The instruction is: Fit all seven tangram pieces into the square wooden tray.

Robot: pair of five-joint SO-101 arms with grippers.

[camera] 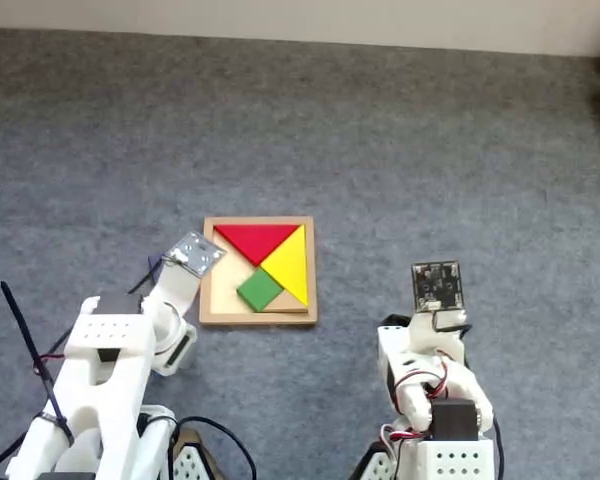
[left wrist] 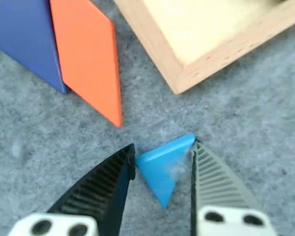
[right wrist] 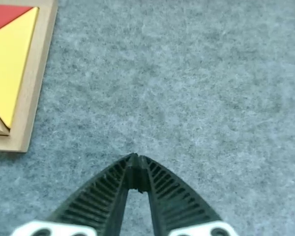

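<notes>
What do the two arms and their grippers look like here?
The left arm and the right arm are built from blocky white plastic segments. Black cables run along the left one, and red and white wires show on the right. The left gripper and the right gripper have dark ribbed fingers that taper to points, on white bases with screw holes.

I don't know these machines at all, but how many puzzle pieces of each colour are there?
red piece: 1
yellow piece: 1
green piece: 1
tan piece: 1
dark blue piece: 1
orange piece: 1
light blue piece: 1
Total: 7
</notes>
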